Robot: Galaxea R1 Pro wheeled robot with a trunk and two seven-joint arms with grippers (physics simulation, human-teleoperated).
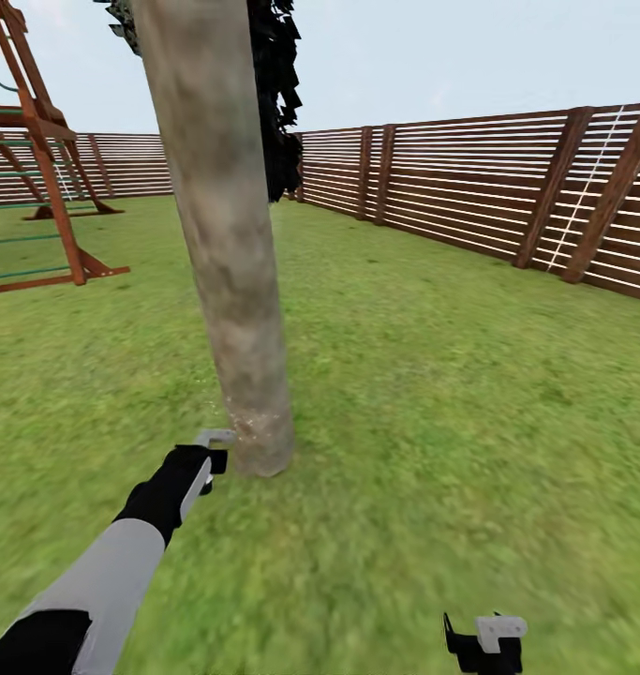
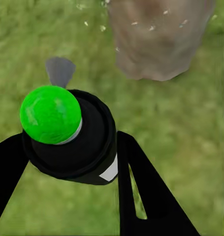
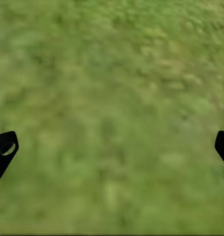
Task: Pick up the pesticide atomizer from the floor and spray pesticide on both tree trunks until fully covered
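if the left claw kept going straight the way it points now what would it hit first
Probably the base of the tree trunk. The left claw, shut on the atomizer, aims down towards the trunk's foot, with only grass between. Depth is unclear, so it might meet the grass first.

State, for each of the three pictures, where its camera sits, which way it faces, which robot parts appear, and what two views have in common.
Head view: on the robot's head, facing forward and down at the tree trunk, lawn and fence; shows the left arm with the left gripper and the right gripper.
Left wrist view: near the left gripper, facing the trunk base; both fingers clamp the pesticide atomizer.
Right wrist view: near the right gripper, facing grass; fingertips wide apart.
Shared: head and left wrist views both show the trunk base.
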